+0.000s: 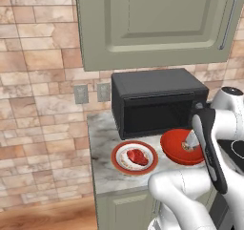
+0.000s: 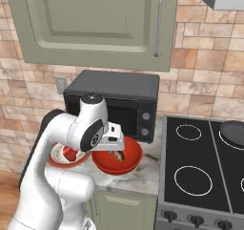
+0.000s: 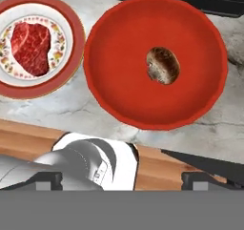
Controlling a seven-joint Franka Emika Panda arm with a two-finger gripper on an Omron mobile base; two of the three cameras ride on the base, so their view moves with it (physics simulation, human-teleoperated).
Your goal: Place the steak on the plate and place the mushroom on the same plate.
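The hand [image 2: 116,152] hangs over the red bowl [image 3: 155,62], its two fingers spread wide and grasping nothing. Directly beneath it, slightly off the bowl's middle, lies the mushroom [image 3: 163,65], alone on the bowl floor with free red surface all round it and clear of the bowl's raised wall on every side.

Seen from the hand, the plate [image 3: 75,28] sits just beside the bowl, on the side away from the stove [image 2: 200,172]; their rims come very near but a thin strip of marbled counter [image 3: 81,107] shows between them. The steak [image 3: 30,47] rests flat within the plate's patterned ring, inside the red-orange rim and touching only the plate. Around the steak some bare white plate remains, most of it away from the bowl.

Behind both dishes, beyond the hand, the black microwave [image 1: 157,100] stands close, its front face nearly at the far rims of bowl and plate. On the near side, the counter edge runs just past the rims, with a narrow band of stone between it and the dishes. In the right base view the bowl stands near the stove's edge, a short stretch of counter between them. Above the microwave hangs the green cabinet [image 1: 152,24].
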